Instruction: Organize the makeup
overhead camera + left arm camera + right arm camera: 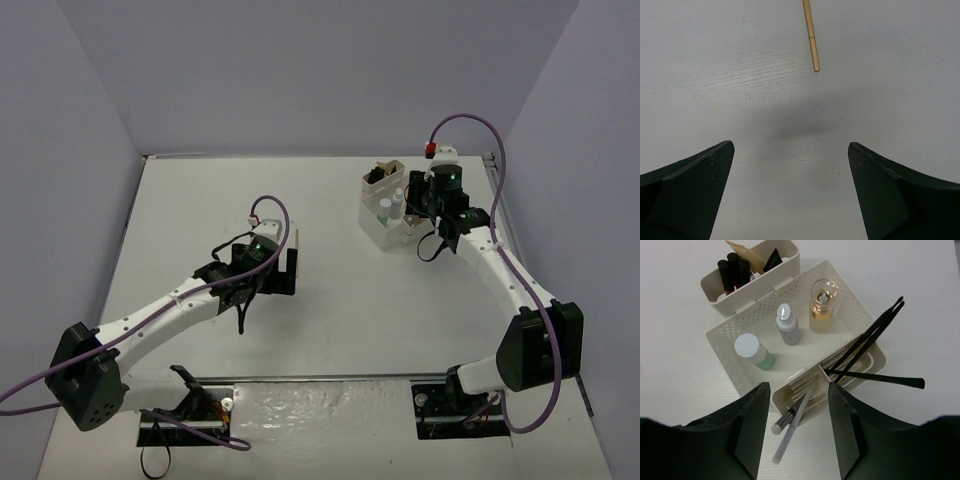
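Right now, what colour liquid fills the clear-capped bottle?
Amber; the bottle shows best in the right wrist view.

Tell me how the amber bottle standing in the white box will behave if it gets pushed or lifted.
The amber bottle stands upright, tall on a narrow base, so a sideways push would probably tip it. It looks like glass with a thick clear cap: likely heavy for its size and breakable. Its glossy sides may slip in a grip.
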You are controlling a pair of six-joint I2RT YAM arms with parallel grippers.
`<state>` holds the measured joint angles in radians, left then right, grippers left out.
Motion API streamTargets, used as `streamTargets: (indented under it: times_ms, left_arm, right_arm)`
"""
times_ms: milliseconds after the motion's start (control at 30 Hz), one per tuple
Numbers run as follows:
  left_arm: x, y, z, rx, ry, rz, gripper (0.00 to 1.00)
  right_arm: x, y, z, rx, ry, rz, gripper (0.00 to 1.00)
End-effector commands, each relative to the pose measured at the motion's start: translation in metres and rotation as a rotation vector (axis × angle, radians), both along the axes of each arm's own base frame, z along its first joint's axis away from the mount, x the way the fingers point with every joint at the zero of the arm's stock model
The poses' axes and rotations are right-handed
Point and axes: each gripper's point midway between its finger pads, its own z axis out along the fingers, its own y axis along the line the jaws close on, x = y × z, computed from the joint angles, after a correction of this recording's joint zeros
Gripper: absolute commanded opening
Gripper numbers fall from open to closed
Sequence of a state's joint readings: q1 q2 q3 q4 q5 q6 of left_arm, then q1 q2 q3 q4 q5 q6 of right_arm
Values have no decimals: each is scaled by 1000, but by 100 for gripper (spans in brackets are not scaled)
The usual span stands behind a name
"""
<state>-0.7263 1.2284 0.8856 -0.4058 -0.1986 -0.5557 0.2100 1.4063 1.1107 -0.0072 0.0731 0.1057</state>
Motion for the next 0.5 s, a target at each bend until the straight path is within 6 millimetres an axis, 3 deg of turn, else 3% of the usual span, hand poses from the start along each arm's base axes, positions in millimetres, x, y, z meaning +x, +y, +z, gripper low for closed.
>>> streamTargets:
  times_ms: [0,233,367,467]
  left_arm:
    - [20,-15,22,-87,-51,30,97]
    - [34,-29,12,-87,-11,36,97]
    - [52,-39,7,-91,19,41,93]
    - [64,-42,-8,-68,56,54,90]
  right_arm:
    - [5,12,44,66,-112,48,54]
    - [-19,20,101,141,-230,100,75]
    - [-50,14,134,168,-303,98,86]
    - [-65,9,139,178,-322,85,94]
